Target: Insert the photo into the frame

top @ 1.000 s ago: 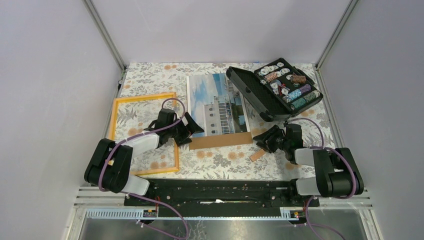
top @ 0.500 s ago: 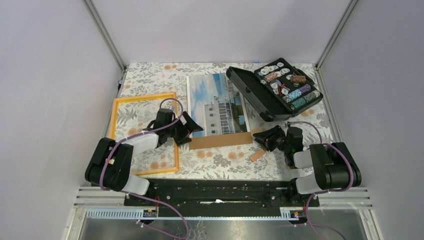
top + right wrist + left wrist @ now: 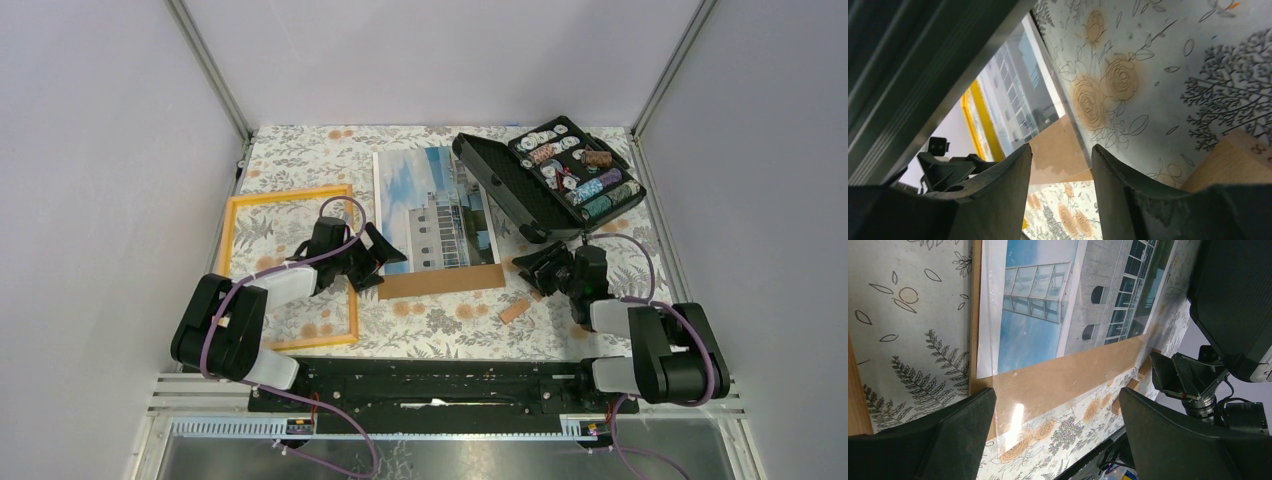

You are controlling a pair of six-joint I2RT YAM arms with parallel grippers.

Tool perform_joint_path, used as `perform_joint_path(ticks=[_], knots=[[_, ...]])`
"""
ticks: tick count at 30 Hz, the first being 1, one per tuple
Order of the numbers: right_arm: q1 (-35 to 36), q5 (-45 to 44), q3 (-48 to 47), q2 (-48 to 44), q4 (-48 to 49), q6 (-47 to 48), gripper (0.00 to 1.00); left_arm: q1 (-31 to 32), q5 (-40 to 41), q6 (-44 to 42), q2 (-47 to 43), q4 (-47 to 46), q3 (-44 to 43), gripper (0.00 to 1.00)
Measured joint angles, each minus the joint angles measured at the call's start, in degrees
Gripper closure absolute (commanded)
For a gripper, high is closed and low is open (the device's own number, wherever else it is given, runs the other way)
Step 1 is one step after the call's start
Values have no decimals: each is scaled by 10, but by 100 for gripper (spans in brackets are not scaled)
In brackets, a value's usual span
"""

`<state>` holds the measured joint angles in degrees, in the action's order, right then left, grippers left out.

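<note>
The photo, a white building under blue sky, lies face up at the table's middle, on a brown backing board that sticks out below it. The orange-yellow frame lies empty to the left. My left gripper is open at the photo's near left corner, over the frame's right bar. In the left wrist view, the photo and the board lie ahead of my open left gripper. My right gripper is open and empty by the board's right end. The right wrist view shows the photo beyond it.
An open black case of chips sits at the back right, close to my right gripper. A small wooden block lies on the floral cloth near the board's right corner. A clear sheet covers the photo and board and overhangs the board's near edge.
My right gripper has shifted slightly away from the near edge, toward the black case, and its arm has resettled. The left arm, photo and frame have not moved.
</note>
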<state>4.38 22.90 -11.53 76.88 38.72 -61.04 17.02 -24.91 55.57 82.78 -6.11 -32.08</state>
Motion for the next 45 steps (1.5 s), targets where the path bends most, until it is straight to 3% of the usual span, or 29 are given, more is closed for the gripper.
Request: perform_joint_path(ticks=[7,23,32,45], knots=[[0,-3,-16,30,-28,29,43,-1,-4,4,3,-2,0,1],[4,37,33,126,186,-56,46,-7,-7,9,8,-13,3,1],[8,39,39,65,184,-78,49,-9,-11,13,12,-18,3,1],[49,35,39,-22,100,-82,52,-8,-41,29,35,-54,3,1]])
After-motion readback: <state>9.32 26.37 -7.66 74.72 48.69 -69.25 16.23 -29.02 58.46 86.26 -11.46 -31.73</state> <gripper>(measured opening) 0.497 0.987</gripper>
